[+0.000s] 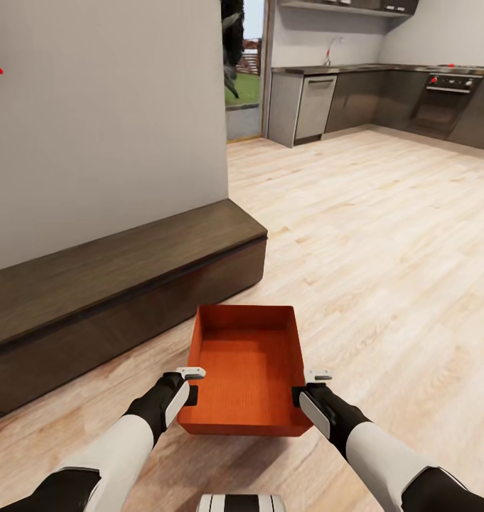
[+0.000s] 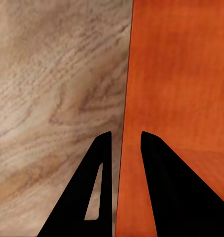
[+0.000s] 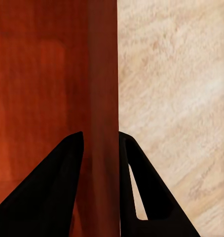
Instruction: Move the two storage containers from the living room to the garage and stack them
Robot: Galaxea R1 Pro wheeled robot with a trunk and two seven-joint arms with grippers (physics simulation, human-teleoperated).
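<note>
Claws (image 1: 190,384) (image 1: 307,385) clamped on container (image 1: 246,370) walls

A home, open-plan: light wood plank floor (image 1: 384,235) runs from a long dark low cabinet (image 1: 121,284) against a plain wall to a kitchen with grey cupboards (image 1: 362,99), a built-in oven (image 1: 444,99), a faucet (image 1: 332,48) and a doorway (image 1: 243,71) showing greenery.

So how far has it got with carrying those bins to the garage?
Nothing looks delivered yet. In hand: one orange-red rectangular open-top bin, its side walls pinched by the left gripper and the right gripper, held above the light wood plank floor beside a long dark low cabinet, with a kitchen ahead. Left: reaching the garage, setting it down, and stacking the second bin.
</note>
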